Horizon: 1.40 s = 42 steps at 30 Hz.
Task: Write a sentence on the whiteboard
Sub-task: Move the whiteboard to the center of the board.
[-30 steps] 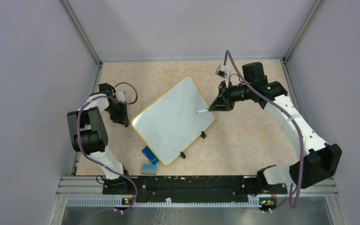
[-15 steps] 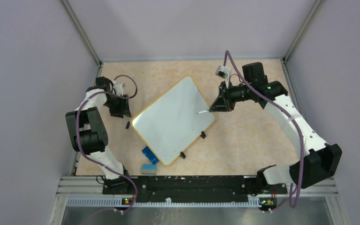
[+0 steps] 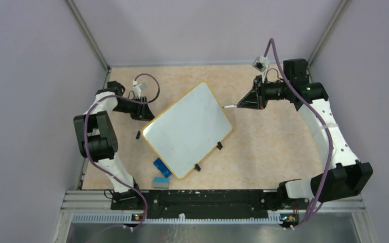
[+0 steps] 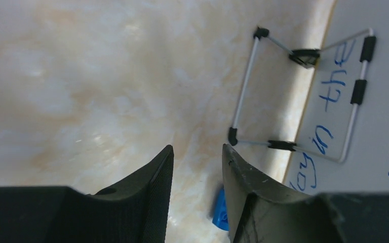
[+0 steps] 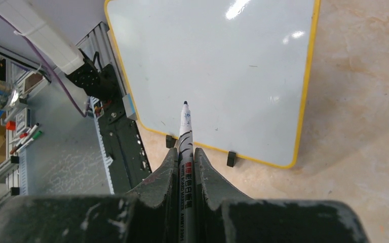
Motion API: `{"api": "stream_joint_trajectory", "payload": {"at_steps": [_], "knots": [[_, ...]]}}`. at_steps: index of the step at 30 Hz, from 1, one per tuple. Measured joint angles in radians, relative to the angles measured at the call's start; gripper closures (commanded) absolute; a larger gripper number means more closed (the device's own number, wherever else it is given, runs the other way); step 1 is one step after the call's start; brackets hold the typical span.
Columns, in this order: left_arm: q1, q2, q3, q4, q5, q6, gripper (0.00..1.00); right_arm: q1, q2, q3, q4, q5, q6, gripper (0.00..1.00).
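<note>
The whiteboard (image 3: 187,129) lies askew on the table, yellow-rimmed, two black clips on its near-right edge. Its upper face (image 5: 212,76) looks blank, and the sentence does not show there. My right gripper (image 3: 244,104) hovers just off the board's right edge, shut on a white marker (image 5: 186,129) whose tip points at the board. My left gripper (image 3: 146,112) is open and empty by the board's left corner. In the left wrist view its fingers (image 4: 157,177) frame bare table, and beside them is a white surface with blue handwriting (image 4: 329,91) and a wire stand (image 4: 248,96).
A small dark piece (image 3: 138,134) lies on the table left of the board. A blue block (image 3: 162,167) and a grey-blue eraser (image 3: 160,182) sit near the board's front corner. The black rail (image 3: 202,200) and arm bases run along the near edge.
The right arm drew back to the right, taking the marker tip off the board. The left gripper opened, left a small dark piece on the table, and moved back toward the board's corner.
</note>
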<state>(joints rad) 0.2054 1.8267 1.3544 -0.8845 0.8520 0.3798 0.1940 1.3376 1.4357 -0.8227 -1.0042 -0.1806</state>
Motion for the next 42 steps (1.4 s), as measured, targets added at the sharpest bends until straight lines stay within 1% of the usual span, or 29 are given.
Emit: {"api": "stream_joint_trajectory", "payload": {"at_steps": [4,8,12,16,23,36,42], "knots": [[-0.039,0.037,-0.068,-0.01,0.08,0.036,0.59,-0.015,-0.003,0.008,-0.025,-0.01,-0.004,1.0],[-0.086,0.053,-0.131,-0.024,0.134,0.062,0.59,-0.032,-0.004,0.018,-0.051,-0.014,-0.011,1.0],[-0.151,0.087,-0.153,-0.014,0.156,0.064,0.57,-0.056,-0.008,0.021,-0.065,-0.014,-0.017,1.0],[-0.23,0.129,-0.155,0.029,0.154,0.037,0.54,-0.072,-0.009,0.027,-0.071,-0.014,-0.019,1.0],[-0.33,0.199,-0.155,0.104,0.154,-0.005,0.54,-0.079,-0.009,0.04,-0.098,-0.013,-0.028,1.0],[-0.478,0.26,-0.138,0.12,0.23,-0.041,0.55,-0.081,-0.009,0.04,-0.114,-0.01,-0.029,1.0],[-0.521,0.305,-0.082,0.108,0.248,-0.05,0.55,-0.081,-0.009,0.04,-0.118,-0.01,-0.029,1.0]]}}
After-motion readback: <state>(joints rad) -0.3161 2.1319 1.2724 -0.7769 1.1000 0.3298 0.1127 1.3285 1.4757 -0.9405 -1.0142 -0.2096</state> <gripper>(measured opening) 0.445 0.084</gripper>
